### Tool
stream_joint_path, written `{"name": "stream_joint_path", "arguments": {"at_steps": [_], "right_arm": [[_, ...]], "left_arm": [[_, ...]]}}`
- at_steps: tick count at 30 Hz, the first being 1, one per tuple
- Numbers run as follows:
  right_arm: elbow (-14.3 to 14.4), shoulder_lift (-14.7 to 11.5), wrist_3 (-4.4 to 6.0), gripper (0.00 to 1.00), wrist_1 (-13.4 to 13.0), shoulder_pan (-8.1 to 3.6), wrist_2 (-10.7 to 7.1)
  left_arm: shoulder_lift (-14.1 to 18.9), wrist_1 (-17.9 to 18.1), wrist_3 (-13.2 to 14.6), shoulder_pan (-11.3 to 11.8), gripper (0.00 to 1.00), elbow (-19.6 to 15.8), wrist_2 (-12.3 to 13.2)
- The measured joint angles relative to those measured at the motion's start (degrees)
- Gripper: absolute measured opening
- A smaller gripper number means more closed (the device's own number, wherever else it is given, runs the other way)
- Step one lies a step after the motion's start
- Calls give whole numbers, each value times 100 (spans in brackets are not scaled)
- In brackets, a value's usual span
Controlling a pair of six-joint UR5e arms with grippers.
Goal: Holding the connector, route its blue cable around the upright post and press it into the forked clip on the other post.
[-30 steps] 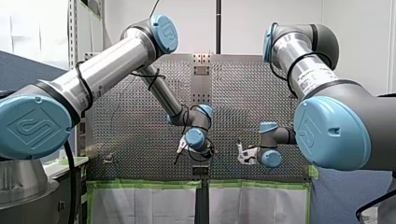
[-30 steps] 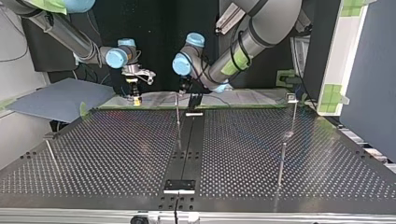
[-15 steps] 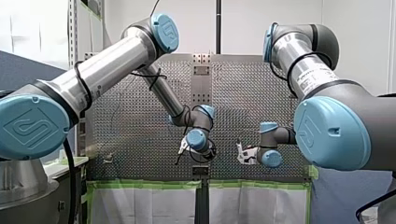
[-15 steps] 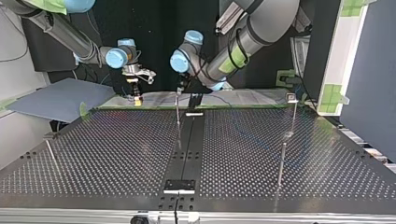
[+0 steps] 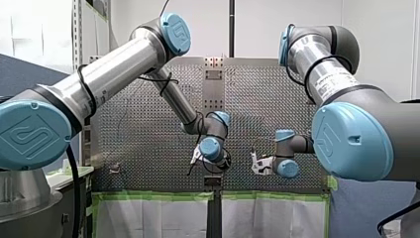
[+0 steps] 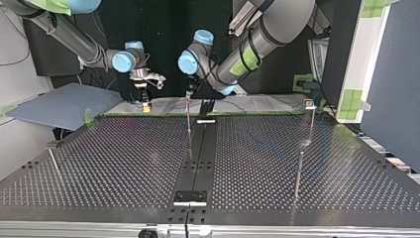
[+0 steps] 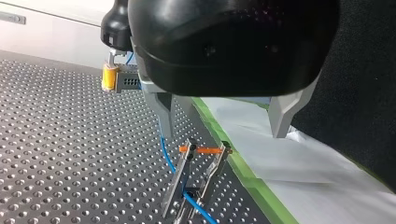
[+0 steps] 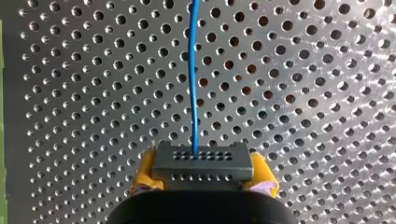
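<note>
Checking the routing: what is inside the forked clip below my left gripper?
In the forked clip, an orange band spans the prong tops, and the blue cable appears to pass low between the prongs. One prong hides part of the cable.

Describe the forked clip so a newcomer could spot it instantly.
Look at the perforated table near its green tape. There, ahead of my left gripper, stands the forked clip: two metal prongs bridged by an orange band, unlike the blue cable beside it.
</note>
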Motion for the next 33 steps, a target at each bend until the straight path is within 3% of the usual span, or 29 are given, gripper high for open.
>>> {"name": "stream_joint_path", "arguments": {"at_steps": [11, 23, 33], "right_arm": [[-1, 0, -8, 7, 0, 9, 1], [-3, -1, -2, 7, 0, 15, 0], [-9, 0, 0, 7, 0, 12, -8]], "left_arm": [[-1, -40, -11, -3, 100, 0, -359], [-1, 92, -96, -29, 100, 0, -365], [-5, 587, -446, -65, 100, -159, -346]]}}
